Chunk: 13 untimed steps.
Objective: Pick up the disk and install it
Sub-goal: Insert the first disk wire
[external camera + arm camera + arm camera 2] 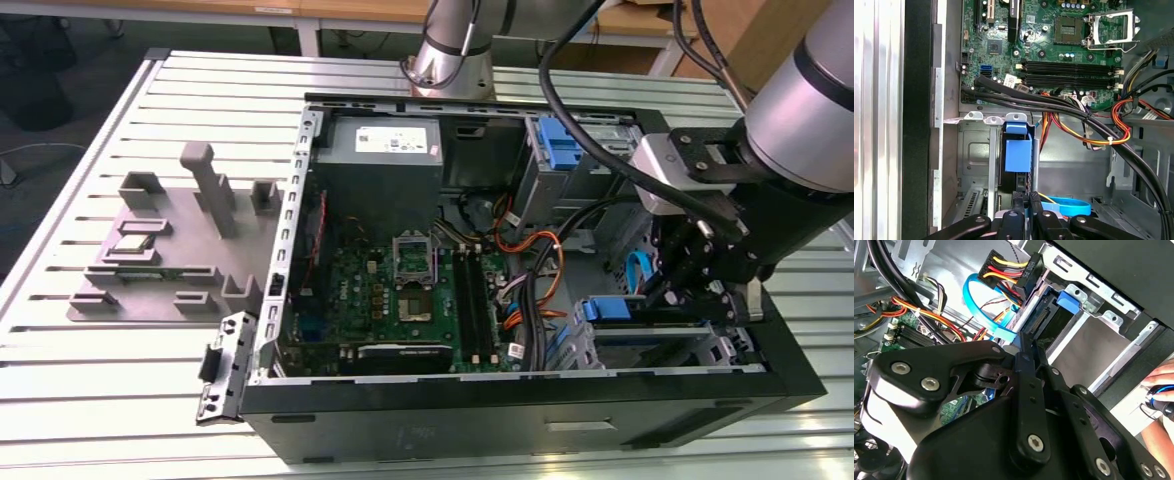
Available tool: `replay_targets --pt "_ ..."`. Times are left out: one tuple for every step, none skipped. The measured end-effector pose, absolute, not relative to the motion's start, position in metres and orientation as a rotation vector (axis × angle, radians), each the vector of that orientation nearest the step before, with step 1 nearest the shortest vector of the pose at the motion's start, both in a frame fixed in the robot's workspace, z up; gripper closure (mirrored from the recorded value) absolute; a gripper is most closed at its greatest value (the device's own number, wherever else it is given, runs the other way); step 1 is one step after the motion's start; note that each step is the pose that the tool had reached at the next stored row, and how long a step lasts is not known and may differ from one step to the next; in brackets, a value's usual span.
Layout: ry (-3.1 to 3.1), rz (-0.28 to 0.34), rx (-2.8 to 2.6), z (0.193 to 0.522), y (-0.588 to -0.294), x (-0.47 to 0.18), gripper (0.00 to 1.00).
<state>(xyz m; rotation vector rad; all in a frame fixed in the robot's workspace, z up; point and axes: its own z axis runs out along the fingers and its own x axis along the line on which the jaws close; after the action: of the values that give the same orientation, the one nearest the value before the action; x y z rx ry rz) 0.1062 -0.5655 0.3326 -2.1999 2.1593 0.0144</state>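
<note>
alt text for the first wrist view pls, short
The black pincer reaches down to a blue-bracketed disk standing on edge in a metal drive bay of an open computer case. Behind it lie a green motherboard and bundled black, orange and yellow cables, with a blue cable by the pincer.

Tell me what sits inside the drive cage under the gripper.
The disk stands on edge in the metal drive cage, its blue bracket showing, with the gripper right over its end. The disk's lower part and label are hidden by the cage and gripper.
</note>
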Motion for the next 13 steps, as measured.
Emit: replay_targets --pt "2.159 0.014 -2.200 0.3325 -0.5655 0.1062 0.84" --pt "2.159 0.015 -2.200 0.3324 -0.5655 0.1062 0.84" --pt "2.159 0.015 -2.200 0.3321 -0.5655 0.1062 0.84" --pt "2.159 0.015 -2.199 0.3313 -0.5655 0.1062 0.84" --pt "2.159 0.015 -2.200 0.3304 -0.5655 0.1062 0.84" --pt "2.159 0.014 -2.200 0.3297 -0.5655 0.1062 0.84" --pt "2.159 0.014 -2.200 0.3294 -0.5655 0.1062 0.84" --pt "2.160 0.014 -2.200 0.3294 -0.5655 0.1062 0.84" --pt "2.159 0.014 -2.200 0.3293 -0.5655 0.1062 0.84" --pt "2.159 0.015 -2.200 0.3291 -0.5655 0.1062 0.84" --pt "2.159 0.015 -2.200 0.3290 -0.5655 0.1062 0.84" --pt "2.159 0.015 -2.200 0.3290 -0.5655 0.1062 0.84" --pt "2.159 0.015 -2.200 0.3290 -0.5655 0.1062 0.84"
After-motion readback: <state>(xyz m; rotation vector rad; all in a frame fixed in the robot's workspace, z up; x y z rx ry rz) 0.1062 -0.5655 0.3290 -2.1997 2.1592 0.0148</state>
